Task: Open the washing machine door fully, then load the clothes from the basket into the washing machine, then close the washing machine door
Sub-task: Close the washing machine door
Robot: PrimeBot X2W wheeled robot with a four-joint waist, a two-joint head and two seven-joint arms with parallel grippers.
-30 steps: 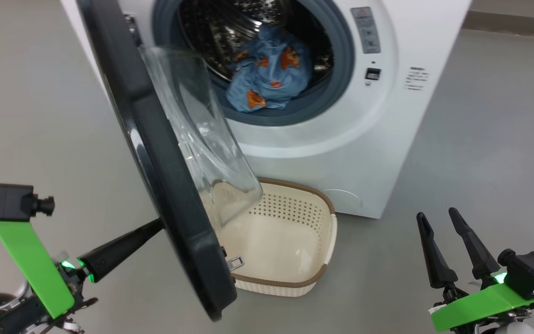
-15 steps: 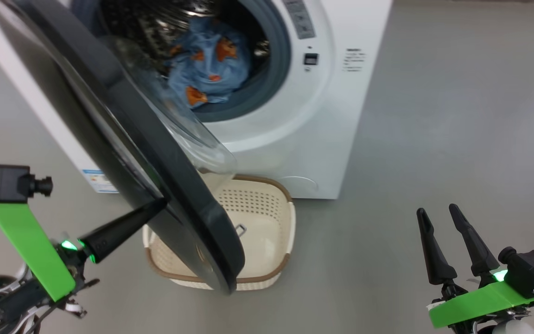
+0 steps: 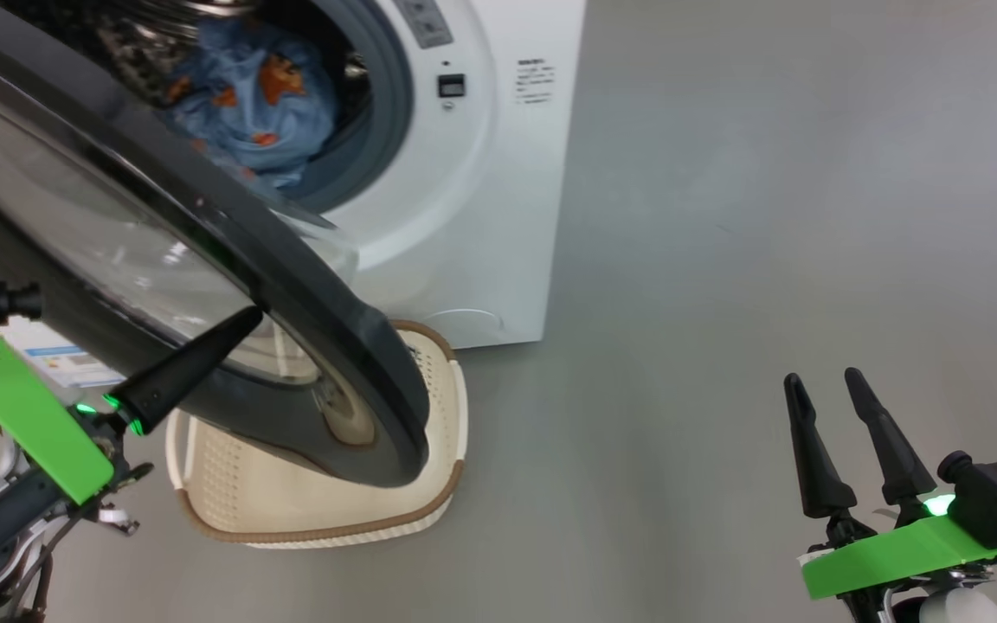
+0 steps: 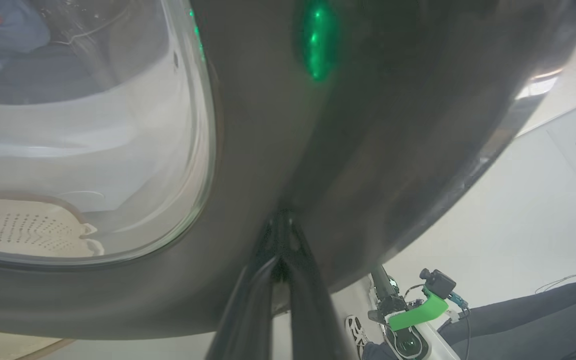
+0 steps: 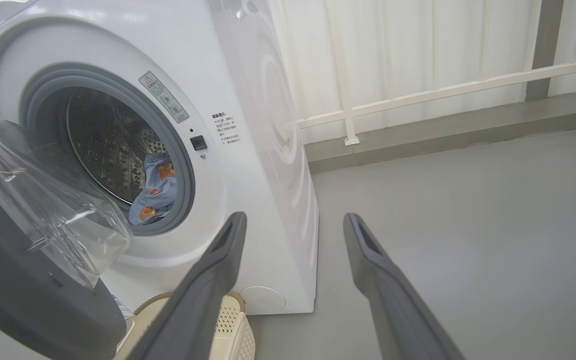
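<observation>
Your left gripper has its jaws together, tips pressed on the black outer face of the door. The door stands half open over the basket, which sits on the floor. The clothes lie in the drum of the washer, far left. Your right gripper, near right, hangs over the floor, jaws apart, holding nothing.

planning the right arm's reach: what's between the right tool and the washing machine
Bare grey floor; the head view shows it between the open right tool and the washing machine.
</observation>
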